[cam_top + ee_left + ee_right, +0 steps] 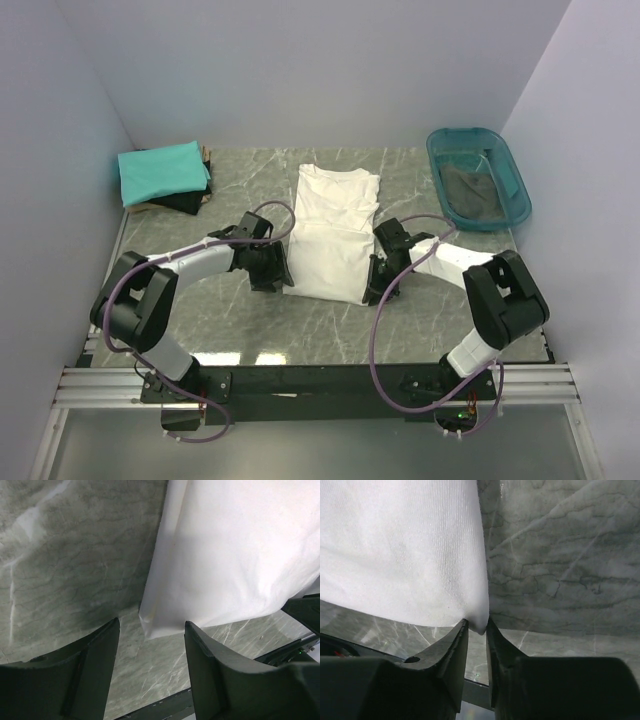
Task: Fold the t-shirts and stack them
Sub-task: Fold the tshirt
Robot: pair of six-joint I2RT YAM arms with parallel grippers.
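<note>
Fingers of right gripper (477, 628): closing on white t-shirt (330, 235), near-right hem corner. Fingers of left gripper (151, 625): spread, straddling near-left corner. Shirt: centre of table (230, 310), hem toward near edge.

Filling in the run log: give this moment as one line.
stage: folding white t-shirt | left end effector: open, at near-left corner | right end effector: closing on near-right corner

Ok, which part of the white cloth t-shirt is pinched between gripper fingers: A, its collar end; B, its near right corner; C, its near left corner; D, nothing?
D: the right gripper is still closing on the white t-shirt at its near right corner; the left gripper stands open by the left corner.
</note>
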